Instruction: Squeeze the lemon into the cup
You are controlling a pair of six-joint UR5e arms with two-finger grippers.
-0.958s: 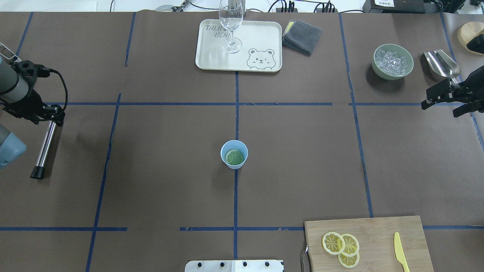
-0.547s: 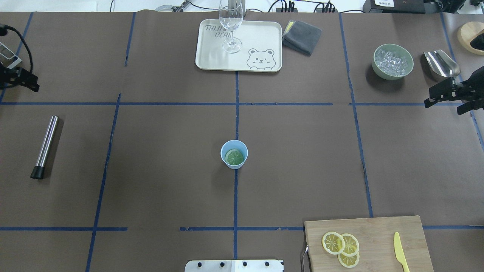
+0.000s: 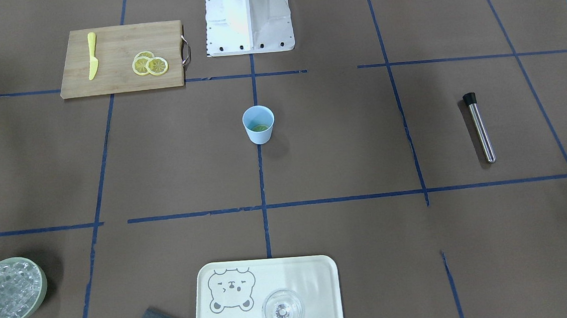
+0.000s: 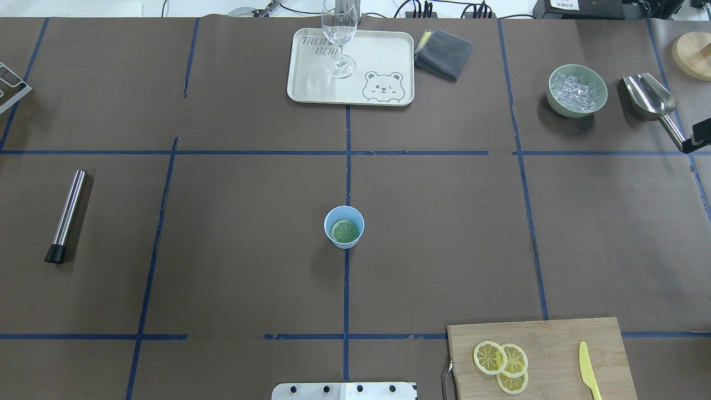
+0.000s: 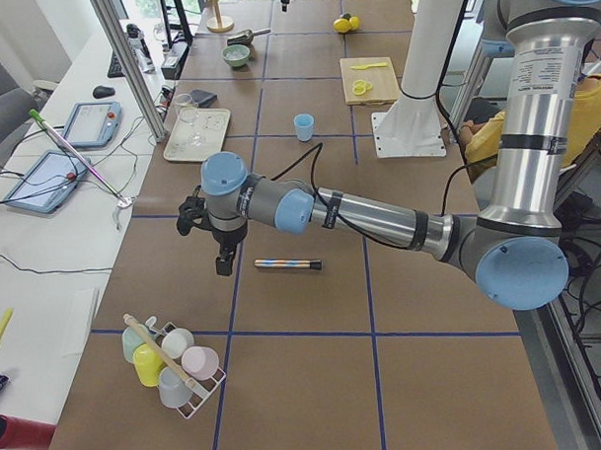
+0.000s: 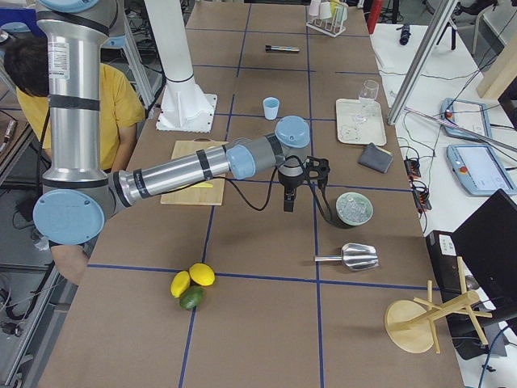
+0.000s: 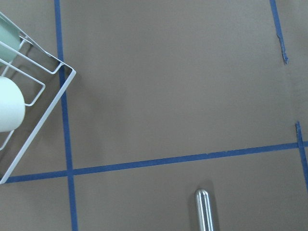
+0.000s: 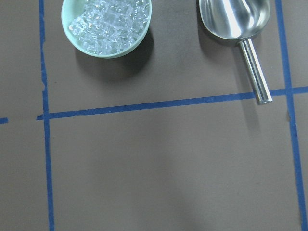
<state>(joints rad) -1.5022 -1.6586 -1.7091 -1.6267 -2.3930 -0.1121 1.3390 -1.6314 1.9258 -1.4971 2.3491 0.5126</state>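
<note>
brown-papered table (image 4: 444, 222), cup (image 4: 344, 213) upright at centre, lemon slices (image 4: 489, 356) overlapped on a wooden board (image 4: 555, 339) well apart — left pincer (image 5: 223, 267) and right pincer (image 6: 287, 204) hung over opposite ends, both open

The table's flat brown paper cover (image 4: 250, 222) is crossed by a grid of dark blue tape lines (image 4: 346, 289). At the centre of the overhead view the small light-blue plastic cup (image 4: 345, 212) is plain, with a green segmented slice (image 4: 344, 232) inside. At lower right, the pale grained bamboo cutting board (image 4: 555, 344) carries thin round yellow lemon slices (image 4: 489, 356) with bright rinds and pale segmented faces, and a long yellow plastic knife (image 4: 589, 369). At top centre, the cream rectangular tray (image 4: 383, 53) bears a grey bear drawing and grey lettering. At upper right, the pale green round bowl (image 4: 551, 99) holds clear ice.
</note>
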